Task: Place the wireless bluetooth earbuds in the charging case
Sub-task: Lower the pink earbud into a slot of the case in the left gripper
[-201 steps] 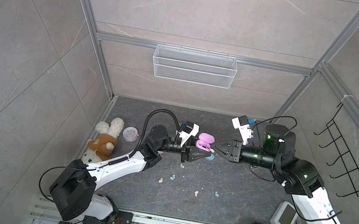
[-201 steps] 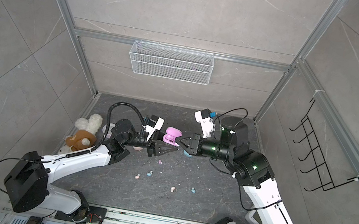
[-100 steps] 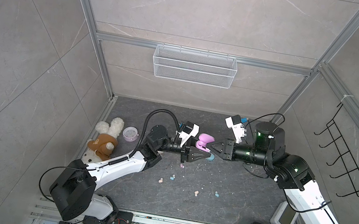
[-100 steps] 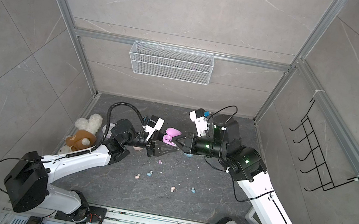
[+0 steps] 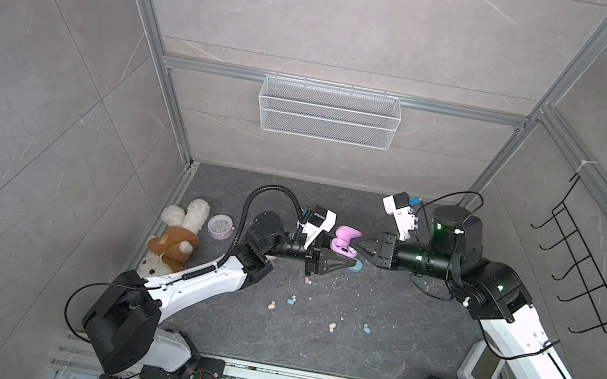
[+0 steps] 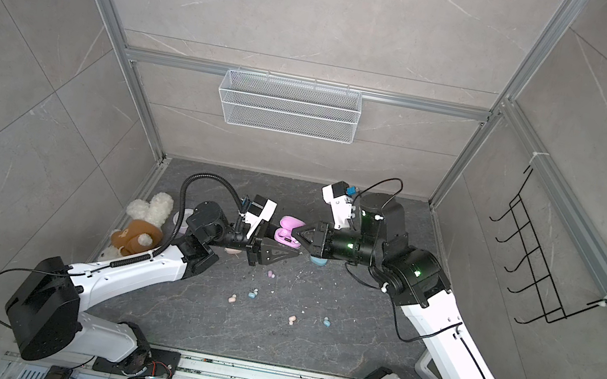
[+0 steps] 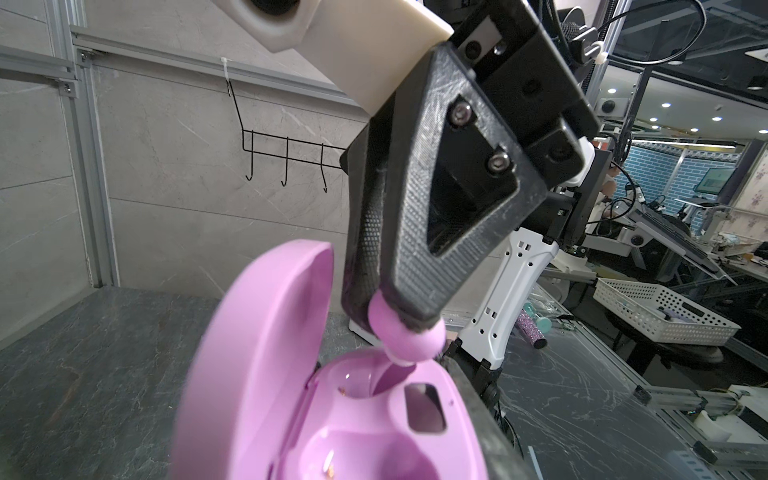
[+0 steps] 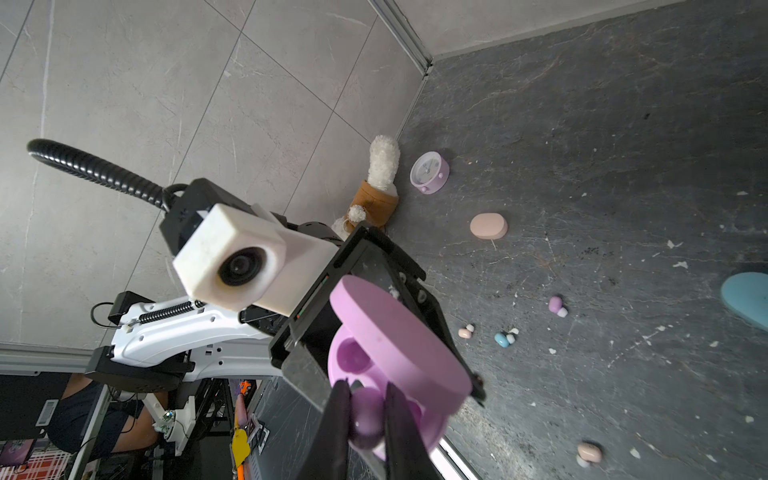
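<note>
My left gripper (image 5: pixel 341 254) is shut on the lilac charging case (image 5: pixel 345 242), which it holds above the floor with the lid open. My right gripper (image 8: pixel 368 411) is shut on a lilac earbud (image 8: pixel 368 415). In the left wrist view that earbud (image 7: pixel 401 334) sits at the mouth of one socket of the case (image 7: pixel 291 395); the nearer socket is empty. In both top views the right gripper (image 6: pixel 295 235) meets the case (image 6: pixel 289 232) from the right. Loose earbuds lie on the floor: lilac (image 5: pixel 307 280), blue (image 5: pixel 291 300), peach (image 5: pixel 271 305), peach (image 5: pixel 332 326), blue (image 5: pixel 366 328).
A blue case (image 5: pixel 355 266) lies under the grippers and a peach case (image 8: pixel 488 225) under the left arm. A lilac clock (image 5: pixel 220 225) and a plush toy (image 5: pixel 175 239) sit at the left wall. A white device (image 5: pixel 481 367) stands by the right arm's base. White specks litter the floor.
My right gripper has moved only slightly left with the earbud, at the open case. The left arm and the case have stayed put.
</note>
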`<state>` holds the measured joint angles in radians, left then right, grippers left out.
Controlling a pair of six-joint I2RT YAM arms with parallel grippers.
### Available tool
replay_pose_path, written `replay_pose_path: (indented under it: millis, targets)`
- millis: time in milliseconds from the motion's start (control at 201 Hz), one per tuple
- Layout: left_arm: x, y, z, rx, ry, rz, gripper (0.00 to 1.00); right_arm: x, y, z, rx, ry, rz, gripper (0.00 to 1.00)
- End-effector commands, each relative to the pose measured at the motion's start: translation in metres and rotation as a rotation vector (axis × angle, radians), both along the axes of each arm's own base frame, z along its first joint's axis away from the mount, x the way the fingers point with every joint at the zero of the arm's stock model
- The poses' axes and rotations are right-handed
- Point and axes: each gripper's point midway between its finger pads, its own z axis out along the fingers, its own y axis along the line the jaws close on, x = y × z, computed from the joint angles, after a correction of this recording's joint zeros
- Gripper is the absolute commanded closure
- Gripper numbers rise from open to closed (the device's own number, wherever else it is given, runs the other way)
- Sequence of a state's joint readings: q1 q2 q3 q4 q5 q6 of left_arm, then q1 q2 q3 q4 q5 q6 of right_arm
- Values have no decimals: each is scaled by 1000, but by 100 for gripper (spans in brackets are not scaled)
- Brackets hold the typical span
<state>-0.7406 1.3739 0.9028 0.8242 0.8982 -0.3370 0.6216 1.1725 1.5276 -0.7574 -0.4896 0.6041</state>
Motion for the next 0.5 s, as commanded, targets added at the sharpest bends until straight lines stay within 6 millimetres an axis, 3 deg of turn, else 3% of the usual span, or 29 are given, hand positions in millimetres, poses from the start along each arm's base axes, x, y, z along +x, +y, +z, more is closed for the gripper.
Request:
replay_pose_path:
  millis: [0,493]
  targets:
    - [-14,9,23,-67,-102,-22,74,3,3,3,11,-11,-5,89]
    - [-16,10,26,-76,-112,-22,74,-2,7,-9,-22,10,9,86]
